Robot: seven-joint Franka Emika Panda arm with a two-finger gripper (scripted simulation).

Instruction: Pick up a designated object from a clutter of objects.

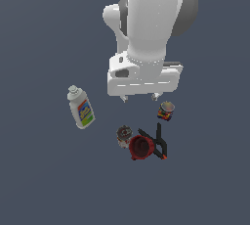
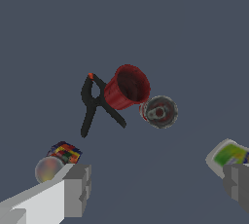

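The black clamp (image 1: 155,143) is located on the grey floor (image 1: 44,180), in a tight group with the red mug (image 1: 140,147) and a small silver-topped can (image 1: 124,134). In the exterior view it is seen on the mug's right side, and contact with the mug is apparent: one of the thin arms is partly hidden behind the mug body. A second can (image 1: 166,110), with a multicoloured label, is set apart from the group, nearer the arm. The white labelled bottle (image 1: 81,107) is laid well apart, toward the exterior view's left.

The gripper (image 2: 158,189) is held above the floor, clear of every object. Its fingers (image 2: 78,189) are spread wide apart and nothing is held between them. In the wrist view the clamp (image 2: 95,103) is shown ahead of the fingertips, offset toward the finger beside the multicoloured can (image 2: 63,152), not centred between the two fingers.

The clamp's long axis is judged to run roughly across the line joining the fingertips, so little wrist rotation should be needed. The deciding relation is the mug (image 2: 126,87): it is pressed against the clamp near the crossing of the arms, on the side toward the silver-topped can (image 2: 160,112). The free, orange-tipped (image 2: 90,76) end and the outer handle are therefore judged the accessible grasp region. A lateral shift before descent is indicated.
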